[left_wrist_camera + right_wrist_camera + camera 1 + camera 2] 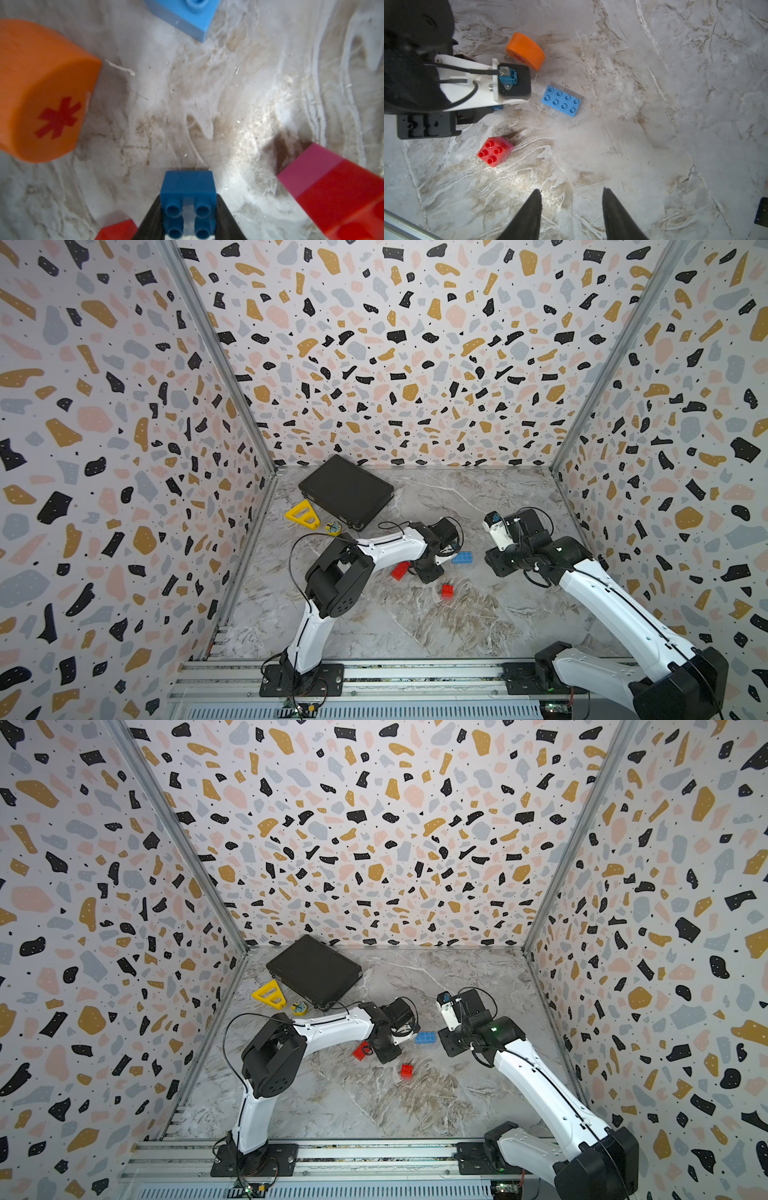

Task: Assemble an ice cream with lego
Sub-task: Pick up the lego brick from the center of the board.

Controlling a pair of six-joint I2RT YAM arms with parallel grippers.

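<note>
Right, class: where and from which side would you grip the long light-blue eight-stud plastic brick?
Take the long light-blue eight-stud plastic brick across its two long side walls, mid-length, coming straight down. It lies flat, studs up, with nothing touching it, and its short width likely suits the jaws.

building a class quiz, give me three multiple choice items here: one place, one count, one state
1. Where is the black case? A) next to the yellow frame B) on the front rail C) against the right wall
2. How many studs top the light-blue brick? A) four B) six C) eight
3. What is the left end effector doing? A) open, empty B) shut on the small blue brick C) shut, empty
1 A: both top views show them together. 2 C: two rows of four. 3 B: the brick sits clamped between its jaws.
</note>
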